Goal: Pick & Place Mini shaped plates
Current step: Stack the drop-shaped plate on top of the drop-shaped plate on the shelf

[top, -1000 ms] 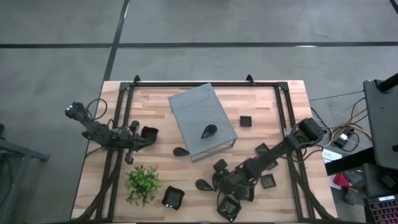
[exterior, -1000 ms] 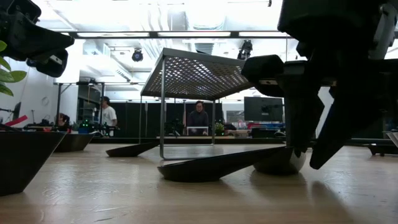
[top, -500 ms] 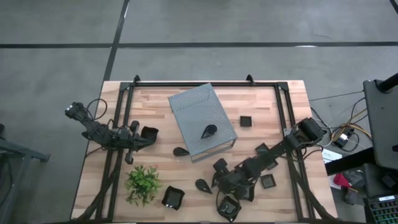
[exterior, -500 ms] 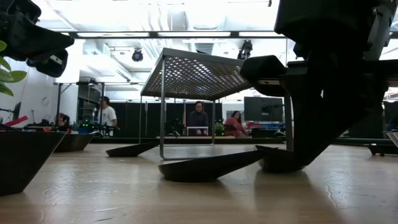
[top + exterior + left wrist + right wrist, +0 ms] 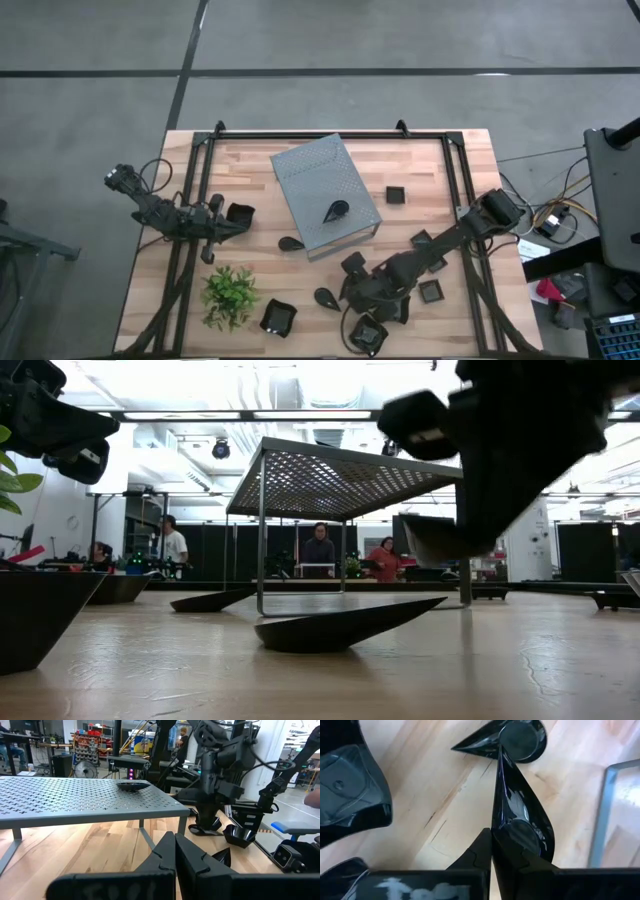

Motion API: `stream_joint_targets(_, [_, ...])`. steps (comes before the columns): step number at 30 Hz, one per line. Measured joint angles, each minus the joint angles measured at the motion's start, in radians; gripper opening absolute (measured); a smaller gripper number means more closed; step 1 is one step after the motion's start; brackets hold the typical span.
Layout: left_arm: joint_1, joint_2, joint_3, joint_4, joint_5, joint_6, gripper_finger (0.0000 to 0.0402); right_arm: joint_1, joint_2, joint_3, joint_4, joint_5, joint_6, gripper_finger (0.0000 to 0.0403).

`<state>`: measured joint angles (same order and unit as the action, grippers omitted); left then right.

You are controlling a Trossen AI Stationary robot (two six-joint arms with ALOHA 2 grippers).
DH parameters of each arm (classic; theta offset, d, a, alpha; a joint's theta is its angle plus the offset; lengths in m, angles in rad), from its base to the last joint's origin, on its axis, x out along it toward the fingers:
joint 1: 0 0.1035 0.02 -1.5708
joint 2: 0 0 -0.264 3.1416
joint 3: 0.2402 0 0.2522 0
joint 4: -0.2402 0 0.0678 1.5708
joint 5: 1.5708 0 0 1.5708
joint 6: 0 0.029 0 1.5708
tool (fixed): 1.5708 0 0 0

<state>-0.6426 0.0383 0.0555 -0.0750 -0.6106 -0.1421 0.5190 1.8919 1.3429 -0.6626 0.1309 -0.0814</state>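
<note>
The right tool (image 5: 492,837) is down near the front of the light wooden bench (image 5: 250,175), and its two dark fingers are pinched onto the edge of a shiny black leaf-shaped plate (image 5: 517,822). The plate sticks out ahead of the fingers, standing on its side, with its pointed tip away from the tool. From table height the held plate is up in the air, clear of the wood. Right under it on the bench lies another shiny black teardrop plate (image 5: 345,628), flat, with its point aimed to one side. From above, that plate (image 5: 325,297) sits just beside the right tool, on the side toward the small green leafy plant (image 5: 230,292). More small black square dishes lie close around the right arm: one (image 5: 367,333) at the front edge, one (image 5: 430,291) behind the arm, and one (image 5: 395,194) farther back by itself. A big grey metal box with little holes (image 5: 325,192) stands in the middle of the bench, and one black leaf plate (image 5: 335,210) rests on top of it. Another leaf plate (image 5: 291,243) lies on the wood at the box's front corner. The left tool (image 5: 175,865) waits over the left side of the bench with its fingers pressed together and nothing between them, near a black square dish (image 5: 239,214). One more black square dish (image 5: 278,317) sits beside the plant.
</note>
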Motion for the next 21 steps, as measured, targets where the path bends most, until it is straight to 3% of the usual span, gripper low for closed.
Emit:
stream_joint_targets(7, [0.0,0.0,0.0,0.0,0.0,0.0,0.0,0.0,-0.001,0.12,-0.099,0.02,-0.017,0.0008])
stream_joint_targets(13, [0.0,0.0,0.0,0.0,0.0,0.0,0.0,-0.002,-0.029,0.225,-0.21,0.154,-0.065,0.0008])
stream_joint_targets(21, [0.0,0.0,0.0,0.0,0.0,0.0,0.0,-0.025,-0.164,0.23,-0.223,0.396,-0.103,0.0008])
